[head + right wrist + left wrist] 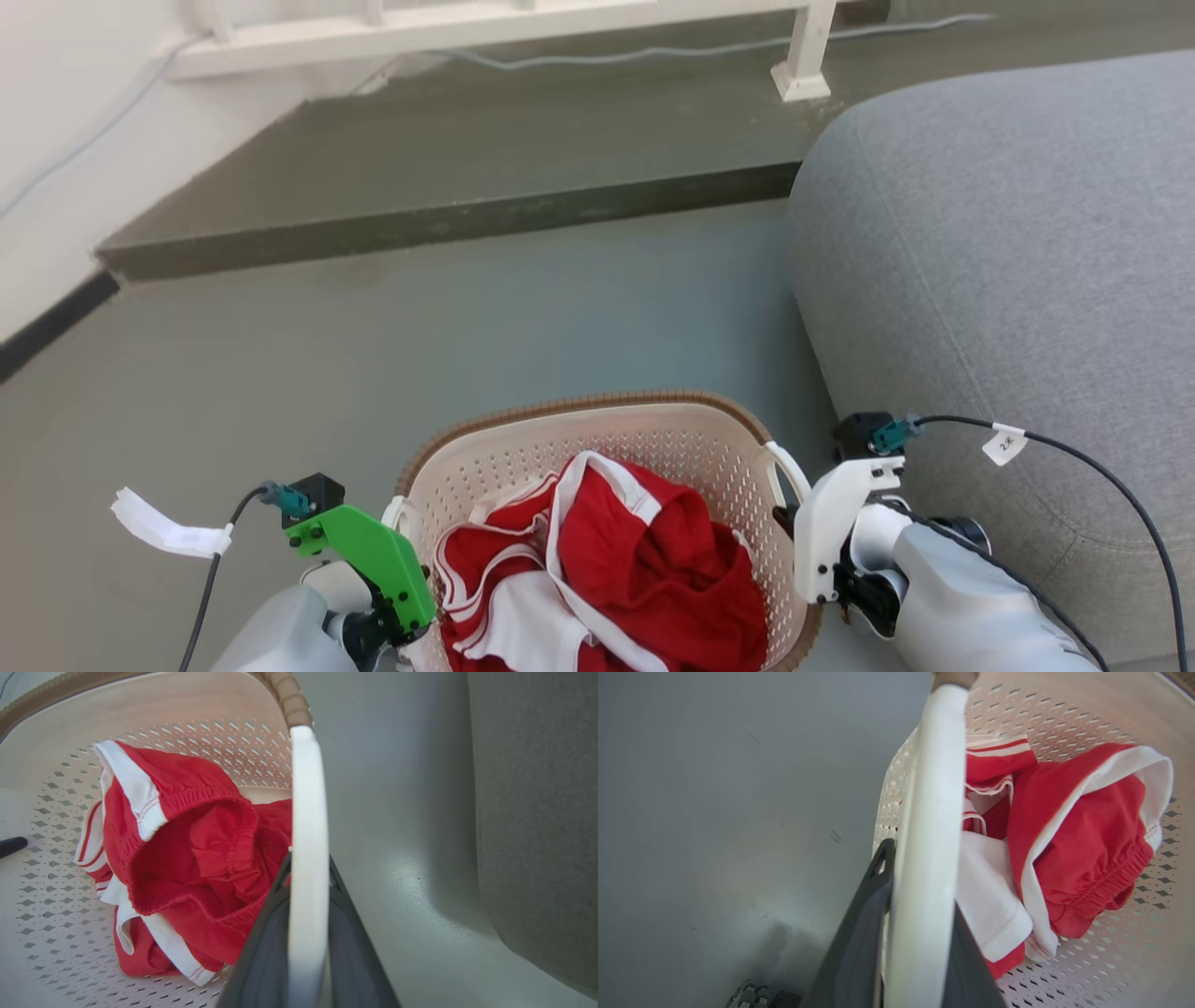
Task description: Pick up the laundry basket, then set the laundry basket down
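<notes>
The left gripper (920,891) is clamped on the white left handle (931,812) of the laundry basket (579,406), which holds red-and-white clothing (653,560) over the grey floor (373,355). The right gripper (308,868) is clamped on the right handle (306,812), just beside a grey sofa's (1008,233) edge.

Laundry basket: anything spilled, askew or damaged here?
Nothing stands out. The laundry basket looks intact, the red-and-white clothes lie inside it, and the left end effector and right end effector grip its opposite sides.
</notes>
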You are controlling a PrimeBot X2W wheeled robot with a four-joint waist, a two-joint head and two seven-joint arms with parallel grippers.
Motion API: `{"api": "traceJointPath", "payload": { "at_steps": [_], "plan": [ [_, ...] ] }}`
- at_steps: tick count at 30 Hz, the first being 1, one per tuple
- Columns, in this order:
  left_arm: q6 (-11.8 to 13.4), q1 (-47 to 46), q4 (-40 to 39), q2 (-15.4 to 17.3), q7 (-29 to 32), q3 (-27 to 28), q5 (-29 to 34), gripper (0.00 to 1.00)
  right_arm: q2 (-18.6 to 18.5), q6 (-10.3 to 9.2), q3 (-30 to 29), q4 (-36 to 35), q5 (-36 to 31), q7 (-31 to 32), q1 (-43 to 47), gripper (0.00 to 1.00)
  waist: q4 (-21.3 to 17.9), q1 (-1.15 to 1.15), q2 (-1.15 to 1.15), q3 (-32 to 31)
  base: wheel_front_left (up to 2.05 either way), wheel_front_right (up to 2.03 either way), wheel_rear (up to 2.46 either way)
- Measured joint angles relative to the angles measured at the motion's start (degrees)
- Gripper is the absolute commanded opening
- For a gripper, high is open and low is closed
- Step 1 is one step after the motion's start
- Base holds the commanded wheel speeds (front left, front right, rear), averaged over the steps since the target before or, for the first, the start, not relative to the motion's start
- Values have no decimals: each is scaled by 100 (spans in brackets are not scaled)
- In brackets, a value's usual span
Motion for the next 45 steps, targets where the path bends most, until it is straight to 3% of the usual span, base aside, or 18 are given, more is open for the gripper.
{"api": "traceJointPath", "payload": {
  "at_steps": [14, 45],
  "plan": [
    [7, 238, 7, 8, 81, -5, -94, 0, -3, -1, 85, -13, 222, 119, 201, 0, -54, 0, 0, -457, 0, 0, 0],
    [59, 311, 5, 19, 172, -140, -202, 0, -4, -2, 241, 12, 390, 116, 286, 0, -72, 0, 0, -516, 0, 0, 0]
  ]
}}
